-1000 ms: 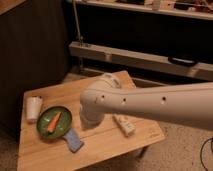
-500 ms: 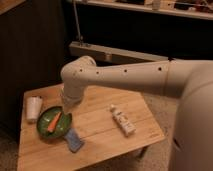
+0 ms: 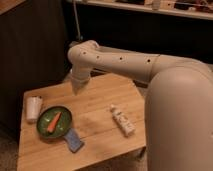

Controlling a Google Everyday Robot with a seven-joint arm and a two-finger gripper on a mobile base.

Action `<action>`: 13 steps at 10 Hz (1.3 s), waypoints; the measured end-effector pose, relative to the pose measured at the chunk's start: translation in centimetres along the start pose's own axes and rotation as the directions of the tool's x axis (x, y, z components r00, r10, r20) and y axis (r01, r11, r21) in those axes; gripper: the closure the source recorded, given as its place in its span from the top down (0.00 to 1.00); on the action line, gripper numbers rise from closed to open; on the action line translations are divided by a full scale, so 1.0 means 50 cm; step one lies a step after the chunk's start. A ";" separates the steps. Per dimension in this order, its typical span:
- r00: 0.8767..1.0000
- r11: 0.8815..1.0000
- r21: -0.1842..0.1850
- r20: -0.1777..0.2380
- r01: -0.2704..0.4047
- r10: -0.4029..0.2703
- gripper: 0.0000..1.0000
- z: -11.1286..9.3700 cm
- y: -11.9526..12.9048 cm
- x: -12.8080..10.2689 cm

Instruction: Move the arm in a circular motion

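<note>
The arm [image 3: 135, 65] is thick, cream-white and tubular, with a row of small dark holes. It reaches in from the right, bends at a rounded elbow [image 3: 82, 54] and points down over the back left of the wooden table [image 3: 100, 100]. The gripper [image 3: 77, 89] is at the arm's lower end, above the table and behind the green plate [image 3: 61, 131]. A large part of the arm fills the right foreground [image 3: 180, 120].
On the table are a white cup [image 3: 33, 107], the green plate with a carrot [image 3: 53, 121], a blue sponge [image 3: 74, 141] and a white bottle lying on its side [image 3: 122, 120]. Dark cabinets and a metal rail stand behind it.
The elbow and the gripper end have swung from over the green plate toward the back of the table, and the arm's near segment now fills more of the right side.
</note>
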 end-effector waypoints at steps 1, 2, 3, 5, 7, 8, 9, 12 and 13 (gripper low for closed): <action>0.998 0.999 0.001 -0.046 -0.035 0.035 0.00 -0.021 0.014 0.038; 0.995 0.998 -0.004 -0.077 -0.061 0.061 0.00 -0.038 0.037 0.064; 0.991 0.996 -0.007 -0.105 -0.087 0.086 0.00 -0.056 0.065 0.084; 0.972 0.986 -0.020 -0.175 -0.165 0.159 0.00 -0.108 0.155 0.136; 0.947 0.971 -0.034 -0.232 -0.237 0.223 0.00 -0.147 0.242 0.171; 0.930 0.959 -0.041 -0.260 -0.280 0.260 0.00 -0.168 0.296 0.185; 0.912 0.946 -0.044 -0.282 -0.322 0.297 0.00 -0.187 0.348 0.189; 0.865 0.905 -0.031 -0.311 -0.423 0.394 0.00 -0.236 0.519 0.150; 0.862 0.902 -0.025 -0.306 -0.431 0.403 0.00 -0.241 0.550 0.134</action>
